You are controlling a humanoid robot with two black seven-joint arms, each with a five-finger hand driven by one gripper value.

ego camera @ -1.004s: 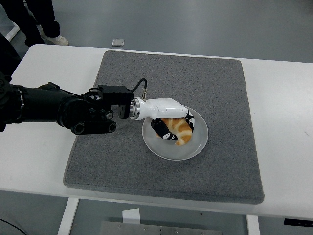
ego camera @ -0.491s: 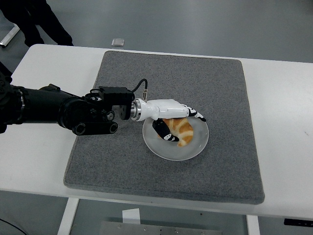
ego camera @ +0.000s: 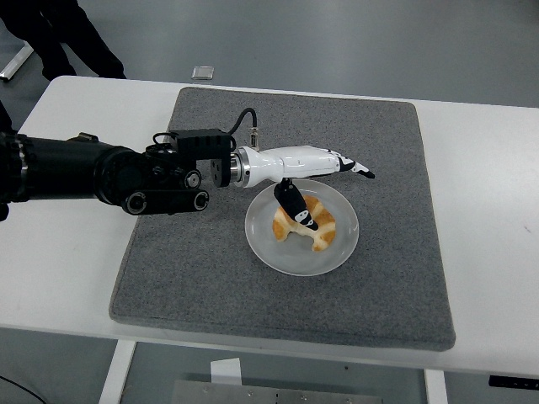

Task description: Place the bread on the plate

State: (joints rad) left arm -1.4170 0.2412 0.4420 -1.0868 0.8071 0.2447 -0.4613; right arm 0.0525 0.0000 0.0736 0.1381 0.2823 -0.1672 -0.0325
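A golden croissant-shaped bread (ego camera: 310, 224) lies on a round white plate (ego camera: 290, 255) in the middle of the grey mat. My left hand (ego camera: 324, 181), white with black fingertips, hovers over the plate's far edge with its fingers (ego camera: 358, 167) stretched out to the right. Its thumb points down in front of the bread's left side. The hand is open and holds nothing. My right arm does not show.
The plate sits on a large grey felt mat (ego camera: 295, 143) on the white table (ego camera: 488, 185). A person's dark legs (ego camera: 59, 34) stand beyond the table's far left corner. A small grey square object (ego camera: 202, 72) lies on the floor behind the table.
My left hand has opened, let go of the bread and risen toward the far side. The bread stays on the plate.
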